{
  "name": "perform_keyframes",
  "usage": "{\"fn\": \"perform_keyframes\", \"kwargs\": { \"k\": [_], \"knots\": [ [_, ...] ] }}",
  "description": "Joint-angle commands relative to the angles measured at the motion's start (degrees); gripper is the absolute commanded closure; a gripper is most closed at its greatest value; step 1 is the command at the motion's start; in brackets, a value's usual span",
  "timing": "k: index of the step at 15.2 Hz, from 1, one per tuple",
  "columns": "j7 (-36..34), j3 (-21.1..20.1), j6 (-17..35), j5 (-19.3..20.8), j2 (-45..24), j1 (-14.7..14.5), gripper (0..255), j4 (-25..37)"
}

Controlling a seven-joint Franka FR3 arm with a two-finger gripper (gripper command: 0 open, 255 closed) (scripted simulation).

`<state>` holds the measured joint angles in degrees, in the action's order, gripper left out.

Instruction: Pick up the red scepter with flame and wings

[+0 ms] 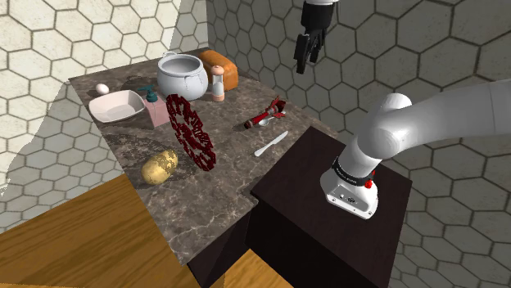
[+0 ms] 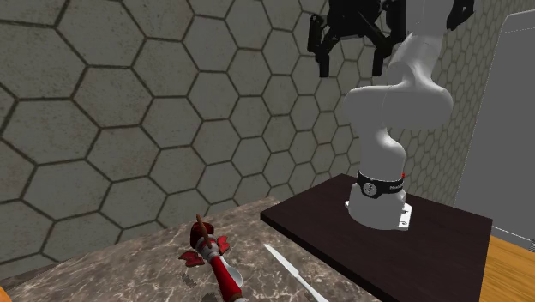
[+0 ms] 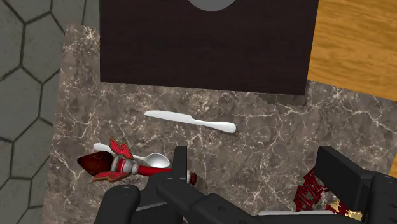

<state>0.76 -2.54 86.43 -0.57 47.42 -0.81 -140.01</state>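
Note:
The red scepter (image 1: 266,113) lies flat on the dark marble counter (image 1: 221,176) near the hexagon-tiled wall, its winged, flame-tipped head (image 2: 201,236) pointing toward that wall. In the wrist view the scepter (image 3: 124,165) lies just outside my left finger (image 3: 180,167), with a white spoon (image 3: 151,159) lying against its shaft. My black gripper (image 1: 309,49) hangs high above the counter, open, with nothing between its fingers (image 2: 326,51). The second exterior view shows the gripper (image 2: 350,50) near the top, well above the scepter.
A white knife (image 1: 271,143) lies between the scepter and the dark stand (image 1: 327,221). A red spiked rack (image 1: 190,131), a potato (image 1: 160,166), a white pot (image 1: 181,76), a shaker (image 1: 217,84), a bread loaf (image 1: 221,64) and a white dish (image 1: 117,106) stand further along.

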Motion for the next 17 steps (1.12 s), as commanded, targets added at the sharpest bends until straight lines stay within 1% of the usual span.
{"fn": "perform_keyframes", "kwargs": {
  "k": [1, 5, 9, 13, 17],
  "knots": [
    [0.0, 0.0, 0.0, 0.0, 0.0, 0.0, 0, 0.0],
    [10.21, 4.44, 7.01, 4.47, 0.53, -1.12, 0, -6.58],
    [20.15, 9.3, 15.05, 9.13, -1.06, -1.78, 0, -11.73],
    [29.85, 14.49, 24.17, 13.71, -5.16, -2.26, 0, -15.21],
    [39.38, 19.82, 34.21, 17.62, -11.89, -3.01, 0, -16.81]
  ]
}}
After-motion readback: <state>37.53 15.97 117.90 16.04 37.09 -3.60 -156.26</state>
